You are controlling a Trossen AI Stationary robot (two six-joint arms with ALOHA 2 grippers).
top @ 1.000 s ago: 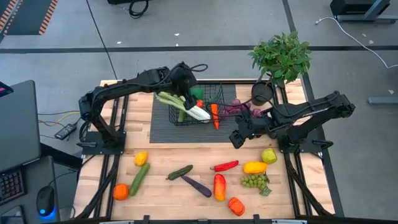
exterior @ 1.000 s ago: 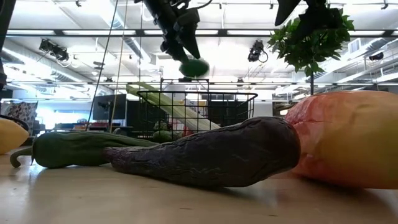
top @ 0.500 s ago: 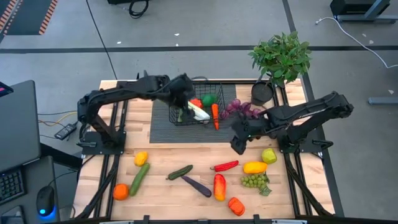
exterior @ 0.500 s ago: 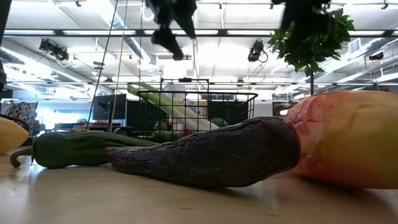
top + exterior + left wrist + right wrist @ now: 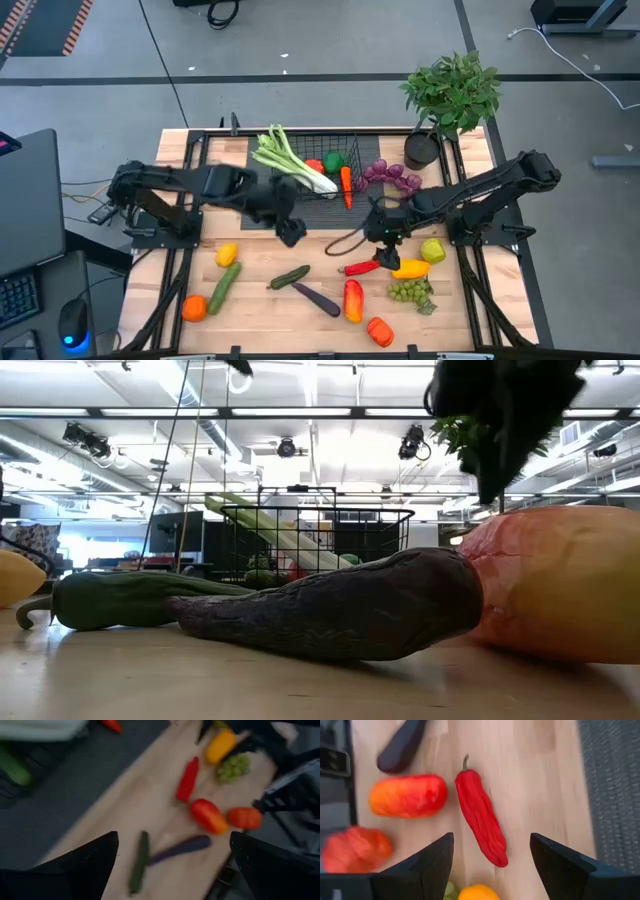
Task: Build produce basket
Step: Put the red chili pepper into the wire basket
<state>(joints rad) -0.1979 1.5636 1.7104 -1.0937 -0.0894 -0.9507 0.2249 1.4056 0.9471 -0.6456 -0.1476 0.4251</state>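
Observation:
The black wire basket (image 5: 318,168) stands on a dark mat at the table's far middle. In it are a leek (image 5: 288,158), a green fruit (image 5: 333,160) and a red piece, and a carrot (image 5: 346,185) leans at its near right corner. My left gripper (image 5: 291,234) hovers open over the mat's near edge and holds nothing (image 5: 172,870). My right gripper (image 5: 385,246) is open above the red chili pepper (image 5: 480,820), which lies flat on the wood (image 5: 362,267). Its fingers stand apart on either side, clear of the pepper.
Purple grapes (image 5: 390,175) lie right of the basket. On the near wood lie a yellow pepper (image 5: 410,268), green apple (image 5: 432,250), green grapes (image 5: 410,291), orange-red pepper (image 5: 353,300), eggplant (image 5: 316,298), two cucumbers (image 5: 290,277), lemon (image 5: 227,255) and orange (image 5: 194,308). A potted plant (image 5: 450,95) stands far right.
My left gripper has let go of the green fruit, which now lies in the basket. It has then swung from above the basket toward the table's near edge, rolling as it went. My right gripper has gone down and nearer, toward the red chili pepper, and has also rolled.

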